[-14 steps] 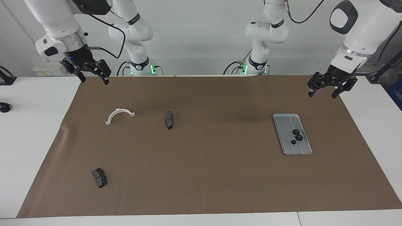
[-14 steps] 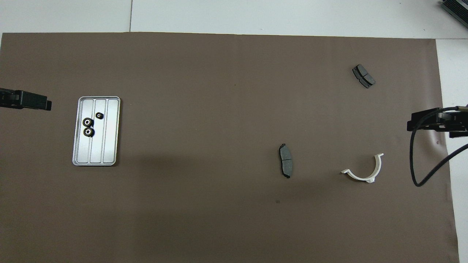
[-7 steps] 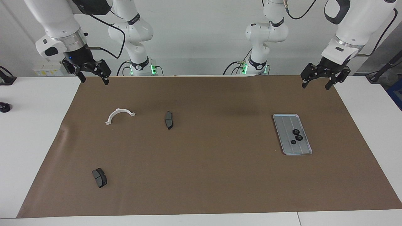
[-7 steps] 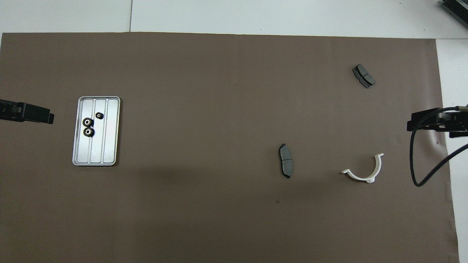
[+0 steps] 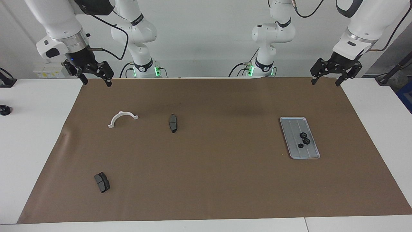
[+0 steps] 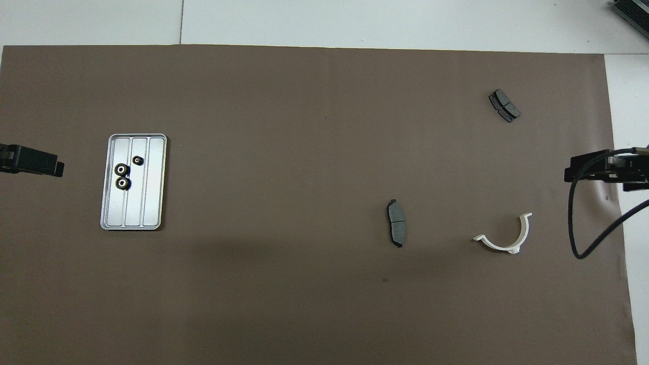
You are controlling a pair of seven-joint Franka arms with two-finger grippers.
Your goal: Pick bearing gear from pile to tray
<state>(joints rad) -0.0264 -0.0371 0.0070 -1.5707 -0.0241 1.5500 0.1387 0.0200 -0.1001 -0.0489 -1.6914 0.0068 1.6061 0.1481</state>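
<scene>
You see three bearing gears (image 5: 304,139) lying in the tray (image 5: 293,141); your left pincer (image 5: 334,74) and right pincer (image 5: 94,77) both hang spread and empty.

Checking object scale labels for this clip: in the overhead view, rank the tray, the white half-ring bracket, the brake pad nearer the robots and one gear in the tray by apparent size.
Largest to smallest:
1. tray
2. white half-ring bracket
3. brake pad nearer the robots, only somewhat smaller than the bracket's span
4. gear, clearly the smallest
</scene>
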